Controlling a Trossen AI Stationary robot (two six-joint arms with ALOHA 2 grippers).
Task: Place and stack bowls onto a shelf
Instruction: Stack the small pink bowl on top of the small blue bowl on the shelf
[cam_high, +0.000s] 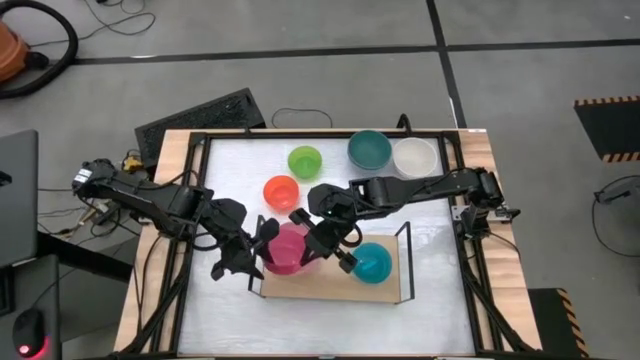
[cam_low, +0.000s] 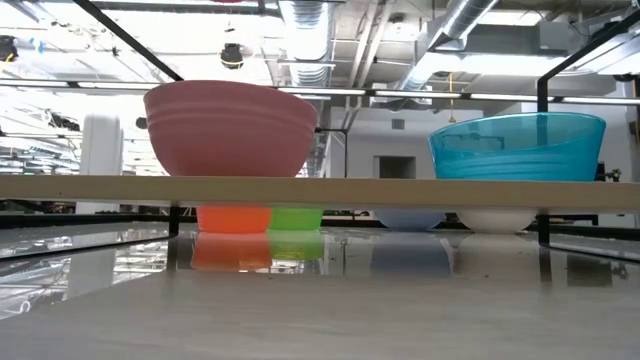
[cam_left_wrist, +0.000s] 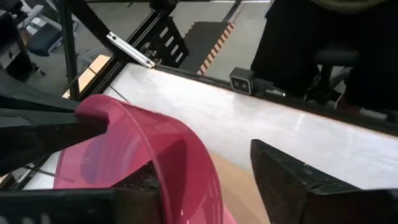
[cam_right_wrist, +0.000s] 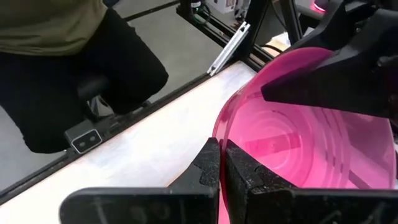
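Observation:
A pink bowl (cam_high: 288, 250) stands upright on its base on the left part of the light-wood shelf (cam_high: 330, 288). It also shows in the low view (cam_low: 230, 128). A light-blue bowl (cam_high: 373, 263) stands on the shelf's right part. My right gripper (cam_right_wrist: 222, 171) is shut at a second pink bowl's rim, on its right side. My left gripper (cam_left_wrist: 211, 186) is open at the bowl's left side, one finger (cam_left_wrist: 140, 183) inside the bowl and the other (cam_left_wrist: 298, 180) outside. I cannot tell whether the inner finger touches the wall. My right gripper pinches the second pink bowl's rim (cam_right_wrist: 217, 134) between its two fingers, on the side toward the table's right. The fingers slant down from above and from the right. The bowl is held tilted in the air above the one on the shelf.
Green (cam_high: 304, 160), orange (cam_high: 281, 190), teal (cam_high: 368, 150) and white (cam_high: 415, 156) bowls stand on the white tabletop beyond the shelf. A black wire frame (cam_high: 408, 262) rises at the shelf's right end. A seated person (cam_right_wrist: 68, 68) is just past the table's edge.

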